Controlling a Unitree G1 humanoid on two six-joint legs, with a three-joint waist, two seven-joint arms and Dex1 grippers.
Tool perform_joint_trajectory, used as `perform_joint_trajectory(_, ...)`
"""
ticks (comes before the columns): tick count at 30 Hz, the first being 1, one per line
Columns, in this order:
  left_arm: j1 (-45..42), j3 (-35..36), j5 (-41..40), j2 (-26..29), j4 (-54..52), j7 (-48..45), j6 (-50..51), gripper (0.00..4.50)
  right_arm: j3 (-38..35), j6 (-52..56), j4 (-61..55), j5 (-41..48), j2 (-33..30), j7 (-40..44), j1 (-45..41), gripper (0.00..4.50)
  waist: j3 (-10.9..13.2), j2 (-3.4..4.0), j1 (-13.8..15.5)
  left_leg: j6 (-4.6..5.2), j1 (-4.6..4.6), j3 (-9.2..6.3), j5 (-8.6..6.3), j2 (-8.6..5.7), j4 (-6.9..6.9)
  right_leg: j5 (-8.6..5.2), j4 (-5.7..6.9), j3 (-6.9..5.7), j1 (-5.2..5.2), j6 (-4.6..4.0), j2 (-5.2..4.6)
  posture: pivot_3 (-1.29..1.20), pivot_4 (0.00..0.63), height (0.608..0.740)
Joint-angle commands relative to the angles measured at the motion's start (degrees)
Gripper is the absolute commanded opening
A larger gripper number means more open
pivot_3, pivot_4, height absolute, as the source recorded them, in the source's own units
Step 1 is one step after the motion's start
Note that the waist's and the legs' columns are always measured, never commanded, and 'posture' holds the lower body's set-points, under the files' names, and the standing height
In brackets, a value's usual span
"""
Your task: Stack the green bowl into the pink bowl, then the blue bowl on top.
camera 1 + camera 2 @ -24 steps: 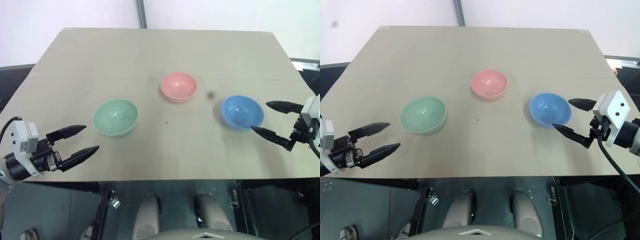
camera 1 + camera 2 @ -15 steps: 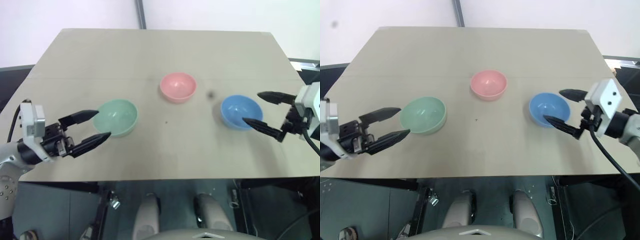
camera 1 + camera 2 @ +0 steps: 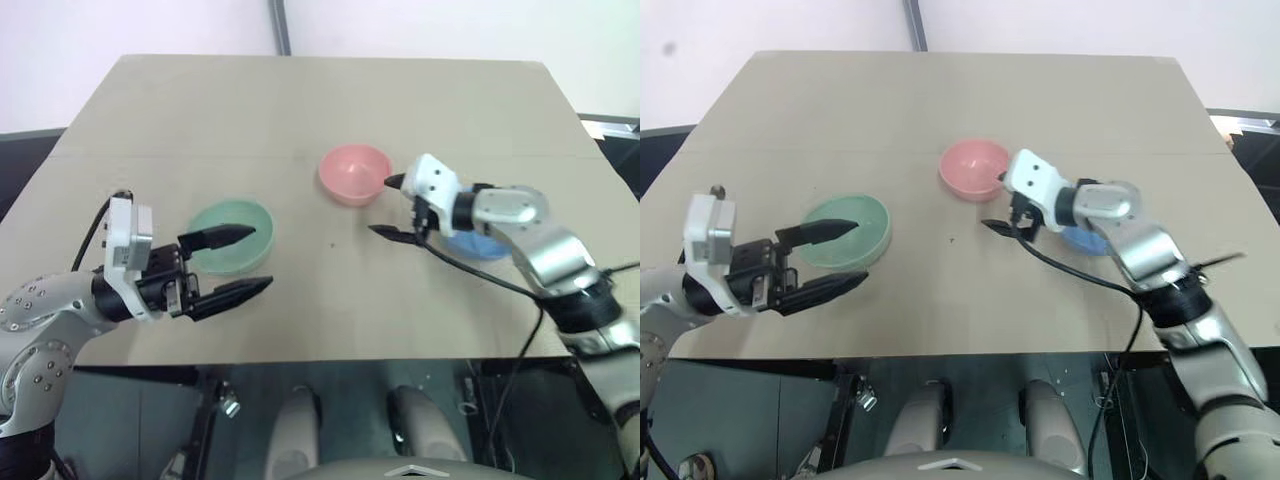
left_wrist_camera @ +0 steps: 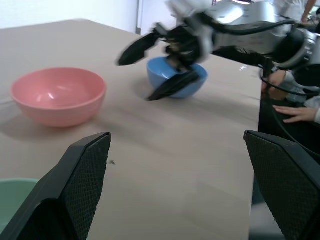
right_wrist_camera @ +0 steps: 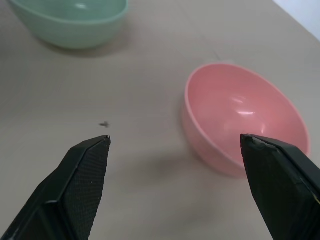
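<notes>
Right claw (image 3: 388, 207) swung beside pink bowl (image 3: 354, 173), agape

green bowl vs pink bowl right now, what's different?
Colour: the round pale mint-green plastic bowl against the round salmon-pink plastic bowl.
Place: the green bowl sits nearer the robot and to its left; the pink bowl lies farther back, near the table's middle.
Gripper: the open left gripper hovers by the green bowl's near rim; the open right gripper hangs beside the pink bowl.
Shared: both upright, empty, similar in size.
</notes>
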Motion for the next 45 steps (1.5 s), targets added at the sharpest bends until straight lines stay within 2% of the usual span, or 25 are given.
perform_joint_trajectory(1, 1.48, 2.65, -0.16, 0.61, -3.79, 1.07, -0.26, 4.48, 1.90, -7.67, 10.32, -4.83, 4.29, 0.86, -5.47, 4.50, 0.00, 0.00, 0.09, 0.00, 0.02, -0.01, 0.00, 0.01, 0.00, 0.00, 0.00, 0.00, 0.00, 0.00, 0.00, 0.00, 0.150, 0.740)
perform_joint_trajectory(7, 4.74, 4.98, 2.16, -0.13, -6.56, 5.21, -0.74, 4.48, 3.81, -15.09, 24.07, -9.80, 10.08, 3.88, -10.79, 4.50, 0.00, 0.00, 0.39, 0.00, -0.02, -0.02, 0.00, -0.01, -0.04, 0.00, -0.01, -0.05, 0.01, -0.01, -0.02, 0.00, 0.150, 0.740)
perform_joint_trajectory(10, 6.16, 6.25, 2.03, -0.98, -7.90, 8.20, -0.09, 4.50, 3.55, -17.27, 29.46, -11.66, 11.92, 3.93, -12.78, 3.62, 0.00, 0.01, 0.11, 0.00, -0.01, -0.01, 0.00, -0.01, -0.04, 0.01, 0.02, -0.04, 0.00, -0.01, -0.02, 0.00, 0.150, 0.740)
perform_joint_trajectory(14, 7.21, 7.21, 1.20, -1.81, -9.01, 11.67, 0.96, 4.50, 2.56, -19.36, 33.56, -12.89, 13.43, 4.17, -14.55, 1.87, 0.01, 0.02, 0.05, -0.01, 0.06, -0.03, 0.00, 0.00, -0.04, 0.01, 0.15, -0.05, 0.00, -0.02, 0.00, 0.00, 0.150, 0.740)
perform_joint_trajectory(15, 7.25, 7.37, 1.06, -1.95, -9.06, 12.86, 1.33, 4.50, 2.47, -20.12, 34.19, -13.29, 13.61, 4.02, -14.81, 1.31, 0.01, 0.01, 0.05, -0.01, 0.07, -0.03, 0.00, 0.00, -0.04, 0.01, 0.18, -0.05, -0.01, -0.02, 0.00, 0.00, 0.150, 0.740)
perform_joint_trajectory(16, 7.16, 7.46, 1.01, -2.29, -8.99, 14.16, 1.63, 4.50, 2.52, -21.40, 34.05, -13.83, 13.52, 3.75, -14.86, 1.31, 0.01, 0.01, 0.06, -0.01, 0.08, -0.03, 0.00, 0.00, -0.04, 0.01, 0.19, -0.05, -0.01, -0.02, 0.00, 0.00, 0.150, 0.740)
perform_joint_trajectory(17, 7.13, 7.44, 1.02, -2.49, -8.99, 14.83, 1.81, 4.50, 2.40, -22.24, 33.20, -14.09, 13.27, 3.76, -14.70, 0.65, 0.01, 0.02, 0.08, -0.01, 0.08, -0.03, 0.00, 0.00, -0.03, 0.01, 0.22, -0.05, -0.01, -0.02, 0.00, 0.00, 0.150, 0.740)
perform_joint_trajectory(22, 7.34, 6.95, 2.02, -2.92, -8.49, 15.57, 1.32, 4.50, 0.53, -22.06, 21.85, -12.05, 10.12, 8.07, -12.04, 0.65, 0.02, 0.04, 0.17, -0.01, 0.08, -0.03, 0.00, -0.01, 0.00, 0.00, 0.33, -0.04, -0.04, -0.02, 0.00, 0.00, 0.150, 0.740)
perform_joint_trajectory(25, 7.60, 7.11, 1.97, -3.13, -7.35, 13.67, 0.26, 4.50, -0.48, -13.23, 3.24, -6.36, 5.17, 15.52, -6.00, 0.65, 0.02, 0.03, 0.46, -0.01, 0.04, -0.07, 0.00, -0.01, -0.01, 0.00, 0.33, -0.07, -0.05, -0.02, -0.01, 0.00, 0.150, 0.740)
perform_joint_trajectory(28, 8.48, 6.99, 2.39, -3.48, -6.77, 11.98, -0.65, 4.50, -0.19, -5.19, -8.78, -4.09, 2.62, 16.98, -0.99, 0.65, 0.01, 0.02, 0.26, -0.01, 0.06, -0.06, 0.00, -0.01, -0.02, 0.00, 0.32, -0.08, -0.03, -0.02, -0.02, 0.00, 0.150, 0.740)
perform_joint_trajectory(34, 8.36, 6.45, 2.80, -3.62, -5.89, 10.82, -1.48, 4.50, 2.36, 0.89, -15.59, -5.16, 4.28, 14.19, 4.21, 0.65, 0.01, 0.02, 0.10, -0.01, 0.25, -0.04, 0.00, -0.01, 0.09, -0.02, 0.67, -0.01, -0.02, -0.03, 0.02, 0.00, 0.150, 0.740)
perform_joint_trajectory(37, 8.12, 6.43, 2.83, -3.38, -5.43, 10.08, -1.53, 4.50, 3.67, 0.33, -12.97, -6.47, 6.37, 12.71, 3.91, 1.46, 0.00, 0.00, 0.10, -0.03, 0.44, -0.02, 0.02, -0.01, 0.11, -0.03, 0.76, 0.04, 0.08, -0.03, 0.05, 0.00, 0.150, 0.740)
perform_joint_trajectory(40, 8.28, 6.55, 3.03, -3.41, -5.24, 9.55, -1.57, 4.50, 3.89, -0.43, -12.16, -7.64, 7.80, 10.68, 4.02, 2.99, -0.01, -0.01, 0.11, -0.03, 0.47, -0.01, 0.02, -0.01, 0.11, -0.03, 0.74, 0.05, 0.13, -0.04, 0.04, 0.00, 0.150, 0.740)
perform_joint_trajectory(41, 8.41, 6.58, 3.14, -3.45, -5.23, 9.39, -1.61, 4.50, 3.59, -0.20, -12.76, -7.67, 8.04, 10.20, 4.13, 3.26, -0.01, -0.01, 0.19, -0.03, 0.47, 0.01, 0.02, -0.01, 0.11, -0.03, 0.73, 0.05, 0.13, -0.03, 0.03, 0.00, 0.150, 0.740)
perform_joint_trajectory(42, 8.55, 6.60, 3.20, -3.50, -5.29, 9.28, -1.57, 4.50, 2.34, 0.67, -14.64, -6.54, 7.83, 10.27, 4.34, 3.83, -0.01, -0.01, 0.25, -0.03, 0.45, 0.01, 0.02, -0.02, 0.11, -0.03, 0.72, 0.05, 0.13, -0.04, 0.02, 0.00, 0.150, 0.740)
perform_joint_trajectory(45, 9.03, 6.57, 3.28, -3.53, -5.36, 9.02, -1.26, 4.50, -2.57, 5.11, -21.48, -0.80, 5.80, 11.98, 5.00, 3.83, 0.00, 0.00, 0.25, -0.04, 0.37, 0.01, 0.02, -0.01, 0.09, -0.04, 0.68, 0.05, 0.08, -0.04, 0.02, 0.00, 0.150, 0.740)
